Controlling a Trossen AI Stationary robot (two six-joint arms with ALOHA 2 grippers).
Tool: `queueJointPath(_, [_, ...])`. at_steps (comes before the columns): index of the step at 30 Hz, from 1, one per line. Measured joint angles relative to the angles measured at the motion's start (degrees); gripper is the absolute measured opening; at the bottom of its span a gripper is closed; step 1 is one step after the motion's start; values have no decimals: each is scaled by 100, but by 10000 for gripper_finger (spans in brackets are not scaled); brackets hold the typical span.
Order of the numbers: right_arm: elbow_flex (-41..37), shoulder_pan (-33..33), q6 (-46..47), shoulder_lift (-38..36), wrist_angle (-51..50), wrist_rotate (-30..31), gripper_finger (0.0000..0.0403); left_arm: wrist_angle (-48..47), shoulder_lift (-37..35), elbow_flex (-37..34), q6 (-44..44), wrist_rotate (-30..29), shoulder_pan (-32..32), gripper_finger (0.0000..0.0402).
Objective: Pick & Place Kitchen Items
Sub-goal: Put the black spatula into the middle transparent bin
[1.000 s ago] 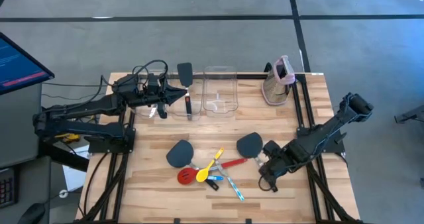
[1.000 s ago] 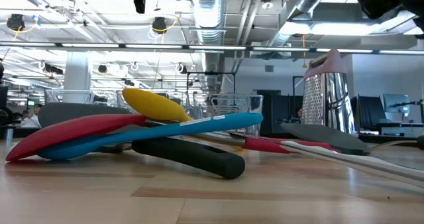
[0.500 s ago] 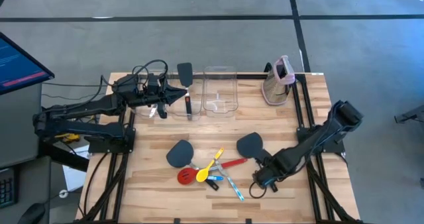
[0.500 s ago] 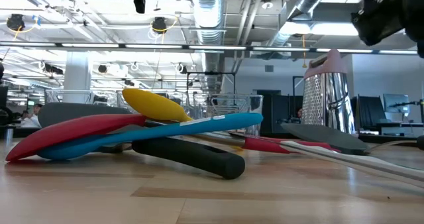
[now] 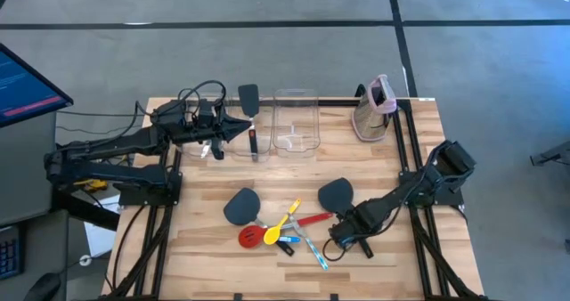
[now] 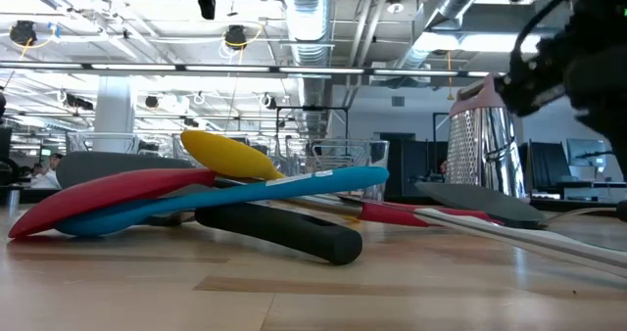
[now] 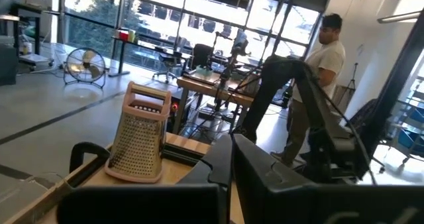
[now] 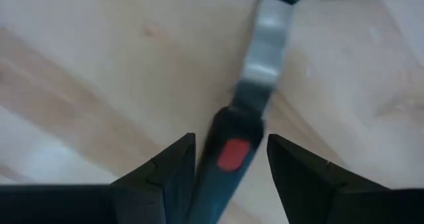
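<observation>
R hand (image 5: 337,236) sits low near the table's (image 5: 205,256) front edge, fingers (image 8: 165,168) open either side of a spatula's (image 5: 336,194) black-red handle, not yet gripping. Other utensils (image 5: 272,232) lie piled just beside it, front-centre. L hand (image 5: 242,127) closed, empty, over the bins (image 5: 295,120) at the back edge.
</observation>
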Motion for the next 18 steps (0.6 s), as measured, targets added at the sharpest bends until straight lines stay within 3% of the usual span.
queueJointPath(8, [-640, 32, 0, -124, 984, -50, 176, -2, 0, 0, 0, 145, 0, 2])
queueJointPath(18, [-585, 57, 38, -108, 721, -29, 109, -4, 0, 0, -2, 145, 0, 2])
